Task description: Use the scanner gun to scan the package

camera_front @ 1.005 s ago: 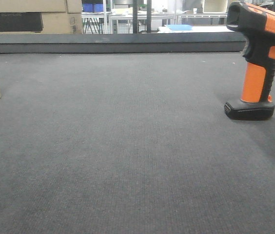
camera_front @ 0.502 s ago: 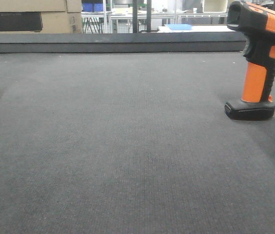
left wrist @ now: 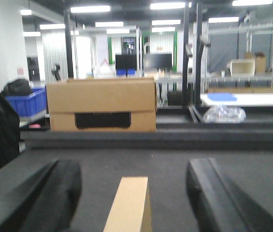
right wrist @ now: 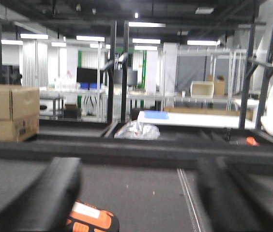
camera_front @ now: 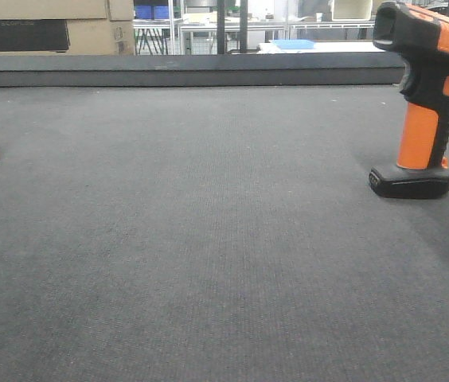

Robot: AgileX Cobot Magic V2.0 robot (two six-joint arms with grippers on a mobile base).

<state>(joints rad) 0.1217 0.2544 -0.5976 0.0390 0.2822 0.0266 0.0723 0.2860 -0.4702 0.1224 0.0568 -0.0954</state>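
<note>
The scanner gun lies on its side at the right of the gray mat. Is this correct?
No. The scanner gun stands upright on its flat black foot, as the front-facing view shows. It is indeed at the right of the gray mat.

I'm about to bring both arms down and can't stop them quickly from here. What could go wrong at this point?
1. The scanner gun stands upright on its small foot. In the right wrist view it sits near one side of the open right gripper, not midway, so descending like this could tip it.
2. The package, centred before the open left gripper, shows no label in any view, so the face to scan is unknown.
</note>
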